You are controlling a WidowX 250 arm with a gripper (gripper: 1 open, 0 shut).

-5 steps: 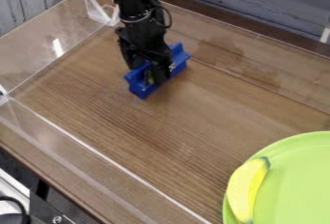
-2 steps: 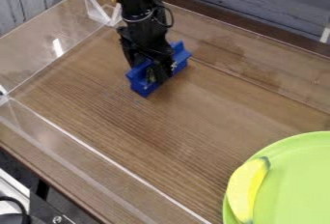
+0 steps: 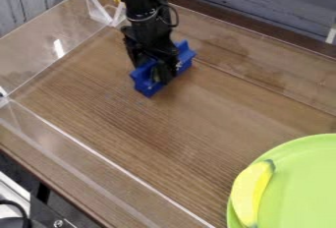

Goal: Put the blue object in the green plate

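The blue object [image 3: 148, 81] is a bright blue elongated block at the upper left of the wooden table. My black gripper [image 3: 153, 68] stands straight down over it with its fingers on either side of the block and closed on it. The block's near end sticks out below the fingers and looks just off the table. The green plate [image 3: 300, 176] is a large lime-green round plate at the bottom right corner, partly cut off by the frame edge, far from the gripper.
A yellow banana-like item [image 3: 252, 190] lies on the plate's left rim. A clear plastic wall [image 3: 53, 45] runs along the left and front sides of the wooden table [image 3: 197, 124]. Grey planks stand behind the table.
The gripper and the blue block have shifted slightly up and to the right together; the block seems to have just left the table. The plate and yellow item have not moved.
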